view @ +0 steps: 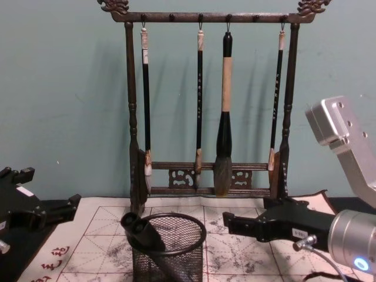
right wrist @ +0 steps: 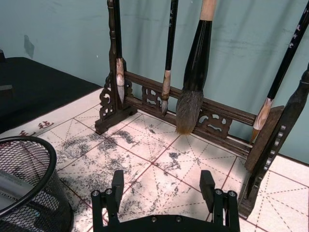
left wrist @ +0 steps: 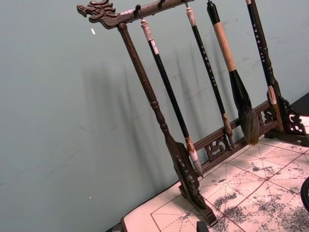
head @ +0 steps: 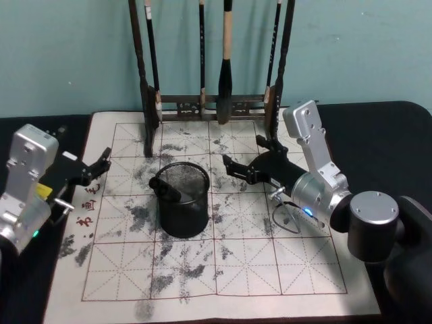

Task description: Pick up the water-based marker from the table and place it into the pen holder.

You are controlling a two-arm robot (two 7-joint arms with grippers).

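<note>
The pen holder (head: pixel 181 199) stands upright on the cream mat of the tabletop (head: pixel 223 270), in front of the tall wooden brush rack (head: pixel 212 61). The water-based marker (head: pixel 166 188) sits inside the pen holder, leaning against its left rim with its dark end sticking up just above the edge; in the chest view that end (view: pixel 140 229) pokes out at the holder's left side.

The right tool (head: pixel 243 160) hovers just right of the pen holder, level with its rim and apart from it, its two black fingers spread and nothing between them. In the right wrist view the spread fingers (right wrist: pixel 117 186) point toward the brush rack, with the pen holder's mesh wall (right wrist: pixel 29 193) beside them.

The left tool (head: pixel 101 162) rests well left of the pen holder, over the mat's left edge, fingers parted and empty.

Four brushes (view: pixel 223 111) hang from the rack behind the pen holder.
</note>
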